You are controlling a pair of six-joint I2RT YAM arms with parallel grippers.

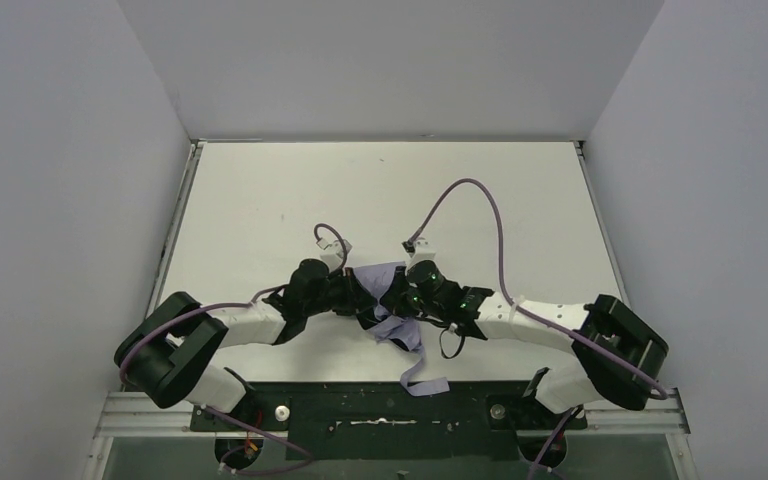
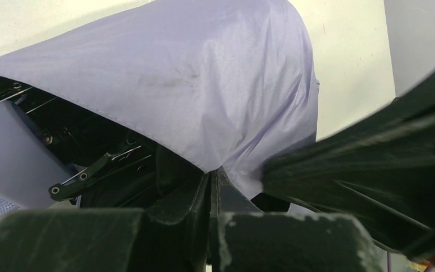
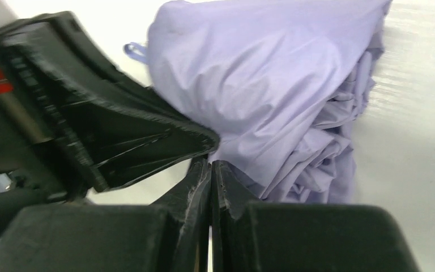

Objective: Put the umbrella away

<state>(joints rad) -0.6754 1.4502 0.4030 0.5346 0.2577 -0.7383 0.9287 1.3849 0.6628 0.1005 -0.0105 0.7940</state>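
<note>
The umbrella lies half-bundled on the white table between my two arms, lavender canopy crumpled. Its strap trails toward the near edge. In the left wrist view the canopy billows over black lining and thin ribs. My left gripper is shut, pinching the canopy's hem at its tips. In the right wrist view the bunched fabric sits just ahead of my right gripper, shut with its tips nipping the cloth's lower edge. The left gripper's fingers cross right above them. Handle and shaft are hidden.
The table is boxed in by grey walls on the left, the right and at the back. Purple cables loop above both wrists. A metal rail with the arm bases runs along the near edge.
</note>
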